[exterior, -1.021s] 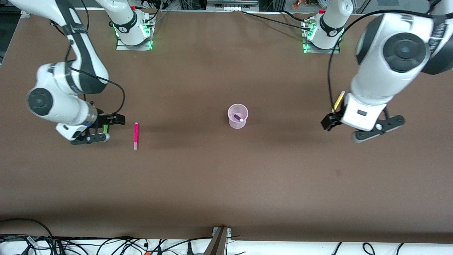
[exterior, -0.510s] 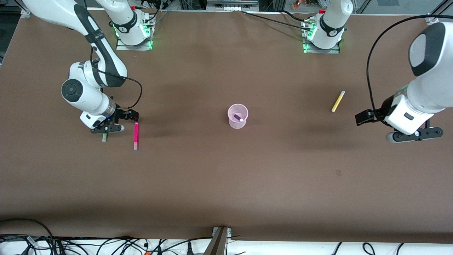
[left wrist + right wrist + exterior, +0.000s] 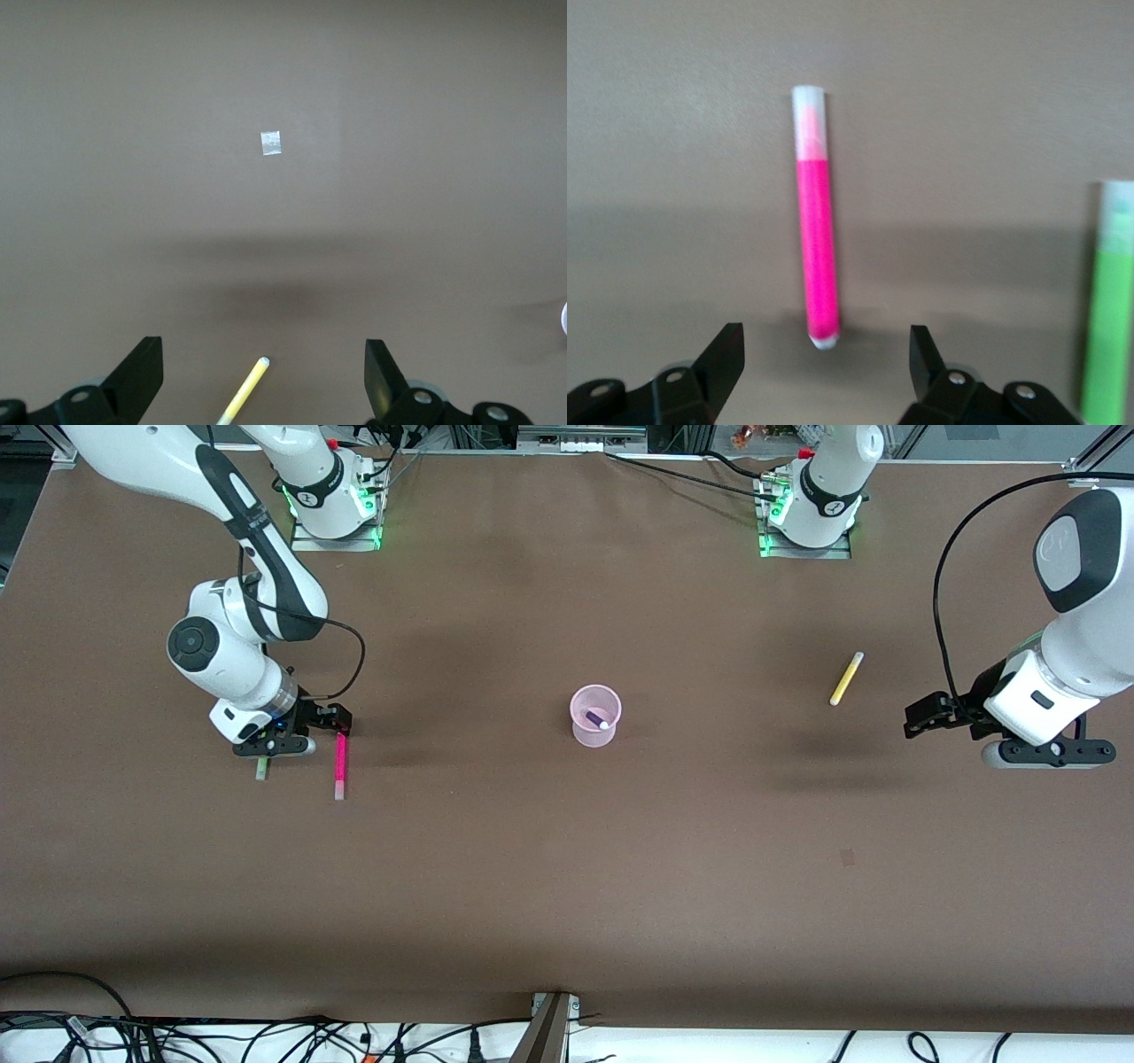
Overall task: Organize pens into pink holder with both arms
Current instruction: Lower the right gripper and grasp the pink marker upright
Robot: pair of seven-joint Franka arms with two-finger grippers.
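The pink holder (image 3: 595, 726) stands mid-table with the dark purple pen (image 3: 596, 718) in it. The magenta pen (image 3: 339, 764) lies toward the right arm's end, and the green pen (image 3: 261, 769) lies beside it, partly hidden under the right hand. My right gripper (image 3: 273, 746) hangs low there. In the right wrist view it (image 3: 826, 363) is open and empty, by one end of the magenta pen (image 3: 814, 221), with the green pen (image 3: 1107, 310) off to the side. The yellow pen (image 3: 846, 677) lies toward the left arm's end. My left gripper (image 3: 1045, 755) is open and empty (image 3: 263, 379) above the table by the yellow pen (image 3: 241, 397).
A small pale tape patch (image 3: 270, 142) sits on the brown table (image 3: 567, 886). Cables and a bracket (image 3: 549, 1027) run along the table edge nearest the front camera. The arm bases (image 3: 332, 505) stand along the farthest edge.
My right gripper moved toward the magenta pen and sank lower, uncovering part of the green pen. My left gripper moved off the yellow pen toward the left arm's end of the table.
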